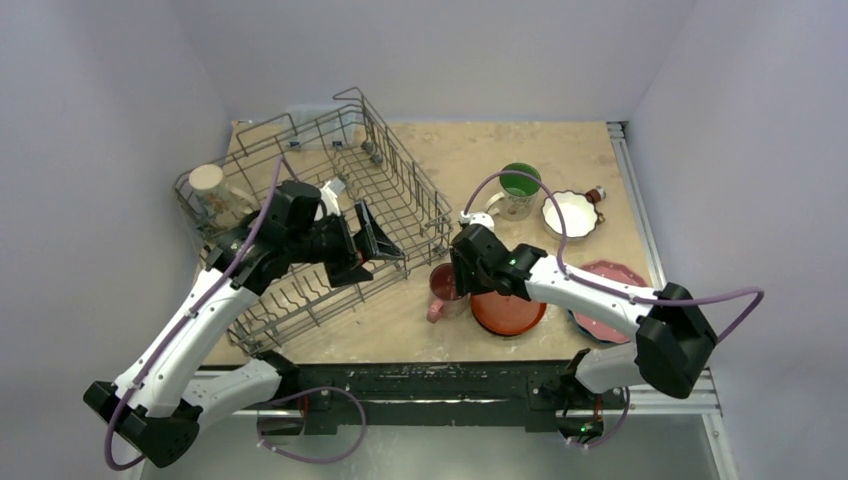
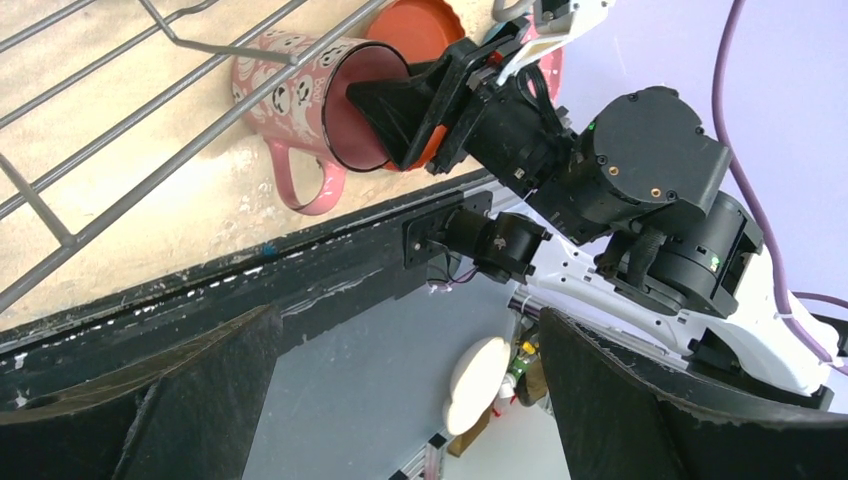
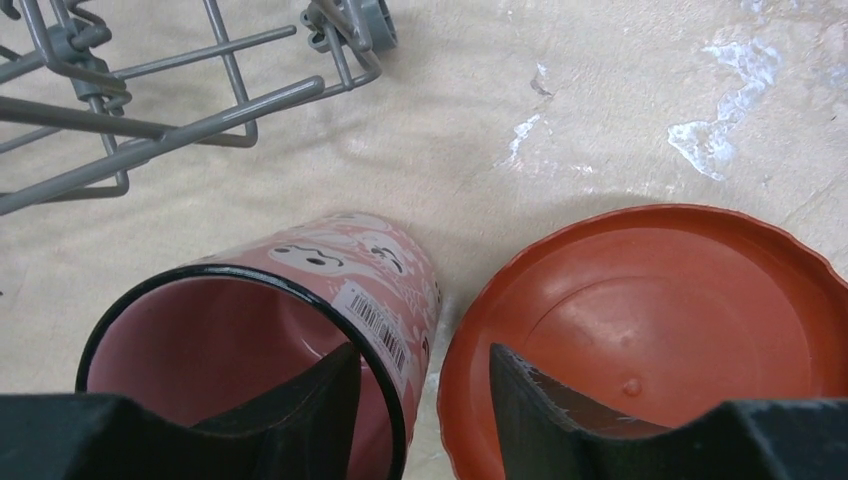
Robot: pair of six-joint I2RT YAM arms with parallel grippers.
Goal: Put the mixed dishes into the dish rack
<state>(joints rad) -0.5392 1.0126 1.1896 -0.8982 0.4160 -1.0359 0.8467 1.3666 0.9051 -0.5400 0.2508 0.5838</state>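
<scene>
Right fingers [image 3: 300, 425], unclamped, straddle pink mug [image 3: 330, 270], one of three; left fingers [image 2: 180, 400] spread empty.

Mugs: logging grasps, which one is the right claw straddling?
The pink mug: one finger of the right claw is inside its rim. The green-lined mug stands apart, the beige mug sits in the rack.

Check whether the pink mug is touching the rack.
Apart. The right wrist view shows a strip of bare table between the pink mug and the rack's nearest wires.
</scene>
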